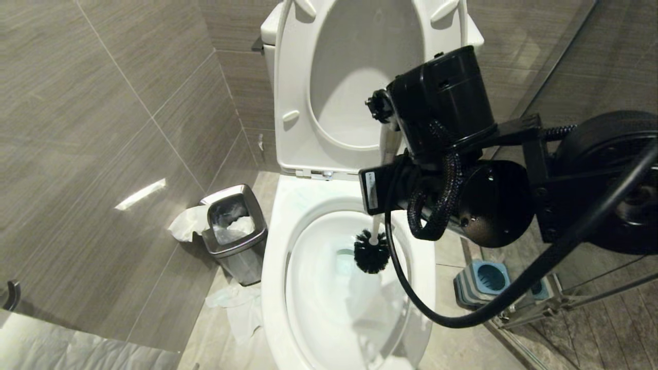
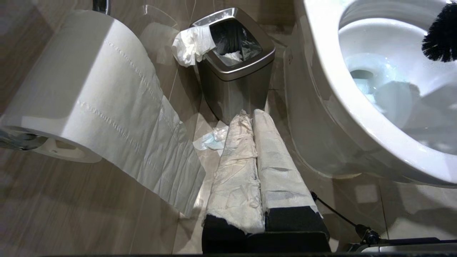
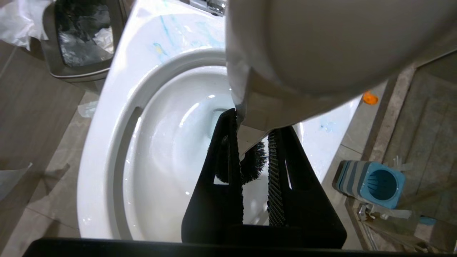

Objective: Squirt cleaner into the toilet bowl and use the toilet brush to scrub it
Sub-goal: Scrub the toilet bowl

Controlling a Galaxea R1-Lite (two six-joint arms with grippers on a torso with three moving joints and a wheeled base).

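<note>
Gripping toilet brush (image 1: 371, 251) handle between right gripper (image 3: 251, 142) fingers, bristles inside toilet bowl (image 1: 277, 267).

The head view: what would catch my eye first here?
A black right tool holds the toilet brush, its bristle head hanging inside the open toilet bowl. On the floor to the bowl's left stands a steel bin stuffed with tissue; to its right sits a blue-and-grey brush holder, empty.

Right arm reaches in from right, right gripper (image 3: 255, 142) pointing down, jaws clamped narrow. Left gripper (image 2: 251, 117) parked low, tissue-wrapped jaws pressed together.
</note>
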